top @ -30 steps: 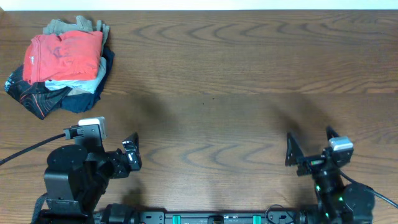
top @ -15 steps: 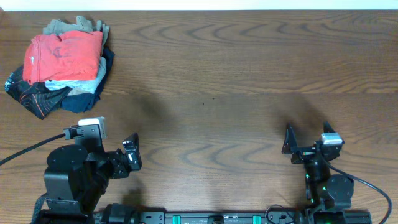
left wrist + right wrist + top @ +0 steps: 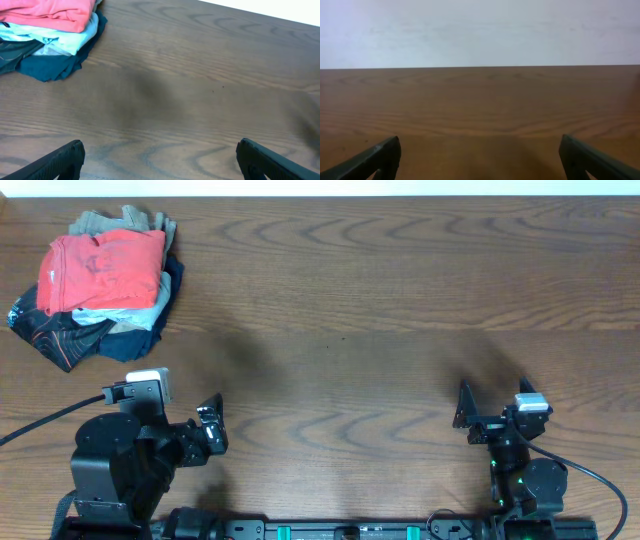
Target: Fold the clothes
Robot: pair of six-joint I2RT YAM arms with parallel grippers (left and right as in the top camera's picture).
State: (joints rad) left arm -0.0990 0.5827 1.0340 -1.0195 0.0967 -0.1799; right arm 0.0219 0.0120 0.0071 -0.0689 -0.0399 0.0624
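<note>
The coral-red T-shirt (image 3: 105, 268) lies folded on top of a heap of other garments at the table's far left corner; its edge also shows in the left wrist view (image 3: 50, 12). My left gripper (image 3: 212, 420) is open and empty near the front edge at the left, far from the shirt; its fingertips frame bare wood in the left wrist view (image 3: 160, 155). My right gripper (image 3: 490, 408) is open and empty near the front edge at the right, its fingers spread over bare wood in the right wrist view (image 3: 480, 155).
Under the shirt lie a light-blue garment (image 3: 115, 315), a tan one (image 3: 110, 222), a navy one (image 3: 140, 338) and a black patterned one (image 3: 45, 330). The wooden table (image 3: 340, 300) runs to a pale wall at the far edge.
The right arm lowered and moved slightly left between one second and half a second ago, then held still. The left arm and the heap have not moved.
</note>
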